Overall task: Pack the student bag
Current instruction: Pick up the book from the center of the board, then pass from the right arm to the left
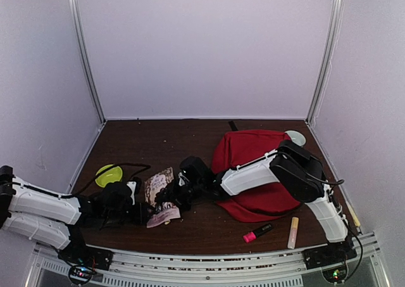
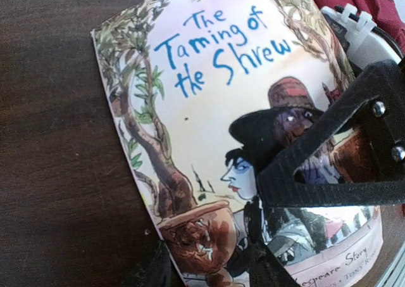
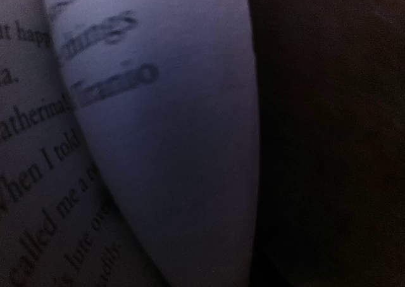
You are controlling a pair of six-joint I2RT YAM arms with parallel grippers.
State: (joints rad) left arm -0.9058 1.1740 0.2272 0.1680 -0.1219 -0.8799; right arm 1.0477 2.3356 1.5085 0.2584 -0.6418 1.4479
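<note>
Dark brown wooden bench [image 1: 190, 135]. Red bag [image 1: 250, 149] lay right of centre, with a white disc [image 1: 295, 137] just behind it at the far right. Book [image 1: 159, 184] was left of centre, lime dish [image 1: 109, 175] near the left edge. Pink marker [image 1: 257, 232] and pale stick [image 1: 293, 232] lay front right, slightly apart.

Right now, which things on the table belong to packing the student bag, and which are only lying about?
Belong to the job:
- red backpack
- paperback "The Taming of the Shrew"
- probably the pink highlighter and the cream-coloured stick

Lying about, it seems:
- yellow-green dish
- white round object behind the backpack
</note>
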